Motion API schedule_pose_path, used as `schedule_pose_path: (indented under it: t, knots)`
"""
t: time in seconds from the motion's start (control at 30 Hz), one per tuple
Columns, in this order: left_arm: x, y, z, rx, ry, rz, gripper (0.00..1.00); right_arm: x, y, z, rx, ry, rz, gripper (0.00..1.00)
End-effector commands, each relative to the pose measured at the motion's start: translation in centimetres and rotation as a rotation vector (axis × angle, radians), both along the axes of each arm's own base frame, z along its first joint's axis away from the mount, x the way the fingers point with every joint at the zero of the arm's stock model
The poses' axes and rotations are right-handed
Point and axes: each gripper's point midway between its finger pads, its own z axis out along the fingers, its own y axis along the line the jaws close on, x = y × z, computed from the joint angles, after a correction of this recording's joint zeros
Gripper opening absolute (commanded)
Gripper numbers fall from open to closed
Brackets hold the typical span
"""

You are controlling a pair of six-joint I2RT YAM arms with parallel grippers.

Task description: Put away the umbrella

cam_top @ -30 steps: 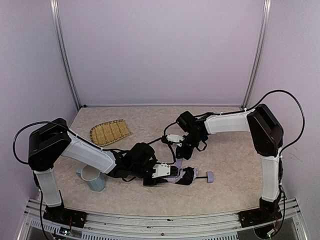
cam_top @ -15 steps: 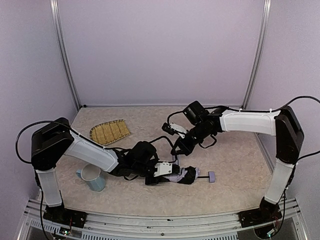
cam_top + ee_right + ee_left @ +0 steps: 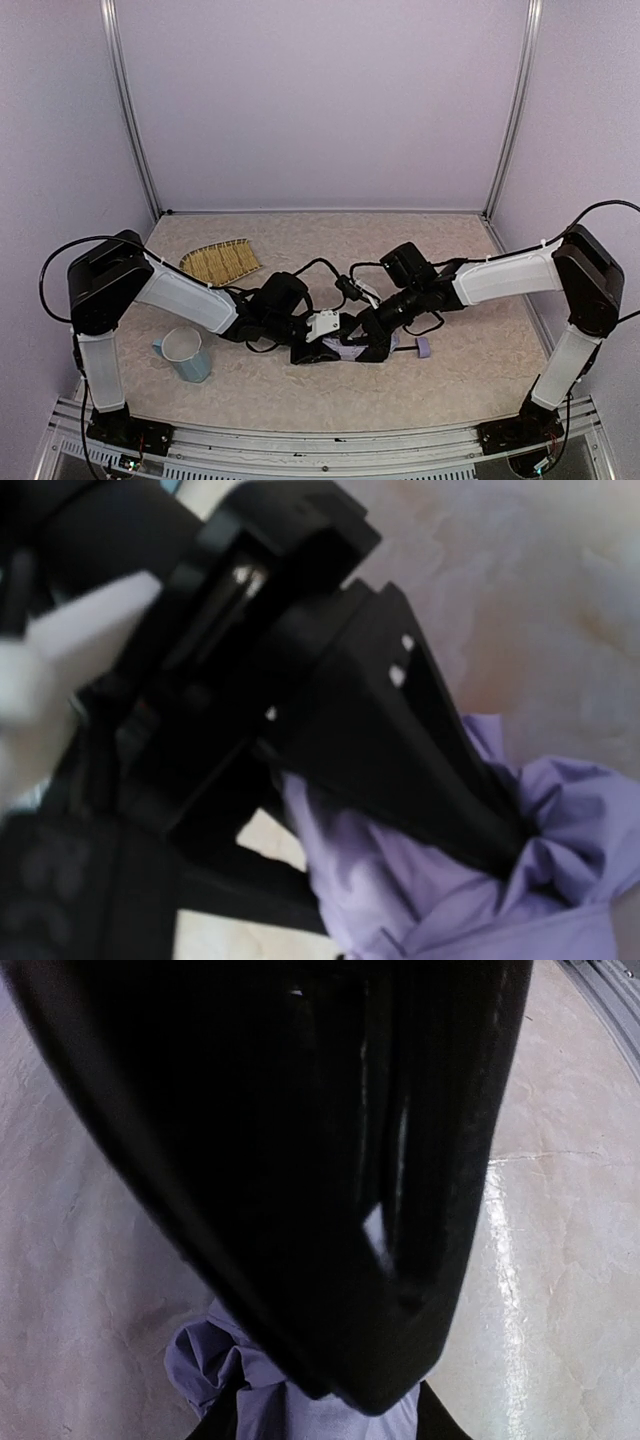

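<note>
Holding the compact folding umbrella [image 3: 352, 352] of pale lavender fabric and black lining, the left gripper [image 3: 338, 348] is clamped partway closed around the bunched canopy. The bundle lies at the front centre of the speckled beige table [image 3: 450, 390]. The right gripper [image 3: 374, 334] has its jaws fully together, with the tips pressed into the fabric folds from the far side. Whether a fold is pinched between them cannot be told.

Hazards from this position:
1. Collision. Both grippers work on the same short bundle and stand almost touching, so a small misjudged move by either could strike the other.
2. Snagging. Closed tips buried in loose cloth could drag a fold out on withdrawal and undo the gathering.
3. Slip. The left grip appears to bear on soft fabric, not on the shaft, so the bundle could twist or slide out if lifted.
4. Poor feedback. The left wrist view is partly blocked by a black mass, with lavender cloth [image 3: 290, 1400] and the table on both sides still showing.

Condition of the umbrella: collapsed but untidy. The lavender fabric is crumpled into loose creases, and the black lining shows within the bundle. A thin black shaft [image 3: 403, 349] projects to the right and ends in a small lavender handle knob [image 3: 422, 349], which rests on the table apart from both grippers
</note>
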Motion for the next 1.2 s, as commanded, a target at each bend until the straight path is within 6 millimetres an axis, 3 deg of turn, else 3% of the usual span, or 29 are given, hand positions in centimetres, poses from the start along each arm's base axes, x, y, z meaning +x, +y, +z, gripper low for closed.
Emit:
schedule_pose_path:
  t: [0.0,0.23,0.4,0.6,0.8,1.03,1.17]
  knots:
    - [-0.8,5.5,-7.6,0.234,0.237,0.159,0.0,-3.3,0.6,0.3,0.037,0.027,0.06,0.0]
    - [-0.5,5.4,-8.1,0.233,0.288,0.173,0.0,-4.2,1.4,-2.8,-0.083,-0.164,0.093,0.0]
    - [0.1,6.1,-8.4,0.244,0.311,0.198,0.0,-4.3,-0.6,-6.3,-0.224,-0.225,0.072,0.0]
    - [0.3,6.8,-8.9,0.268,0.329,0.2,0.0,-5.7,-2.2,-8.9,-0.255,-0.213,0.058,0.16]
    - [0.1,6.8,-8.8,0.265,0.337,0.185,0.0,-6.3,-2.9,-8.5,-0.245,-0.197,0.03,0.24]
    - [0.1,6.7,-9.0,0.269,0.334,0.184,0.0,-8.1,-4.6,-7.8,-0.224,-0.141,-0.008,0.25]
    - [-0.1,6.7,-8.9,0.27,0.322,0.173,0.0,-7.8,-4.0,-5.0,-0.156,-0.17,-0.013,0.25]
